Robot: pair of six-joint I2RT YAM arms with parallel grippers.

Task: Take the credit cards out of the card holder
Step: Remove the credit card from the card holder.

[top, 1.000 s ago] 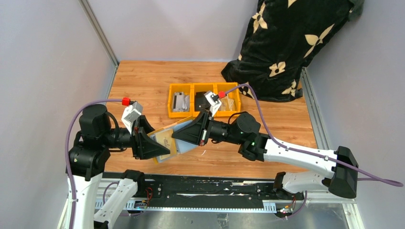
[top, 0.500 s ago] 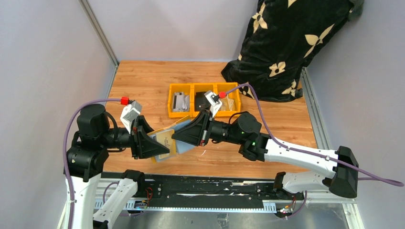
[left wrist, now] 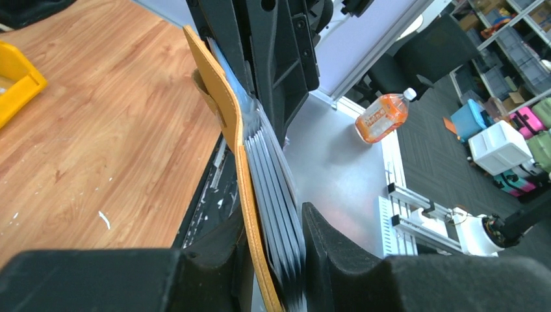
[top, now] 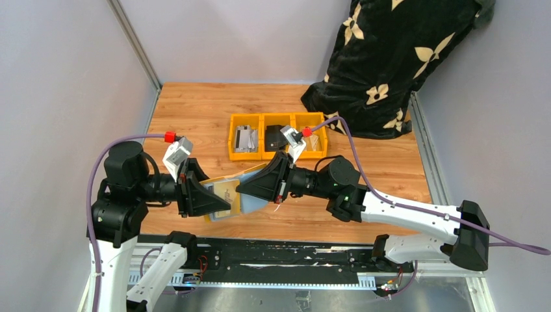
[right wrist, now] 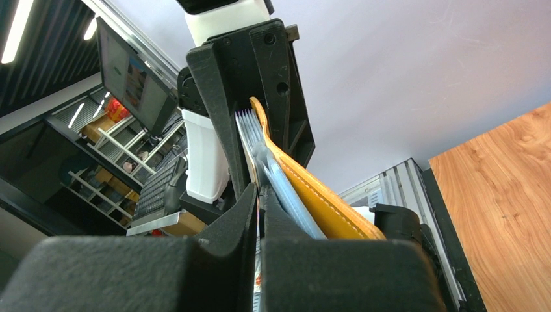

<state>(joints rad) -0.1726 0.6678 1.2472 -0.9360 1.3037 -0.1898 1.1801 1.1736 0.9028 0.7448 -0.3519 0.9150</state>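
The holder [top: 224, 193] hung in the air over the near part of the bench [top: 195, 110], held roughly flat between the two arms, its tan cover turned up toward the top camera. The cards [left wrist: 276, 195] sat packed in it as a pale grey stack, their edges showing past the leather on the side toward the right arm. One pale blue card stuck out further than the rest, slanting down under the right arm. The left fingers [left wrist: 338, 253] were closed partway on the holder, pinching cover and stack together from both sides. The right fingers [right wrist: 240, 221] were shut tight, their tips right at the card edges. The stack ran down toward the seam between them, but whether a card was nipped there could not be told. Behind, at mid-bench, stood three joined orange bins [top: 232, 138] with small things in them, well apart from the holder. A black cloth [top: 390, 58] with pale flowers leaned in the far right corner. An orange bottle [left wrist: 383, 116] stood on a grey surface beyond the bench edge
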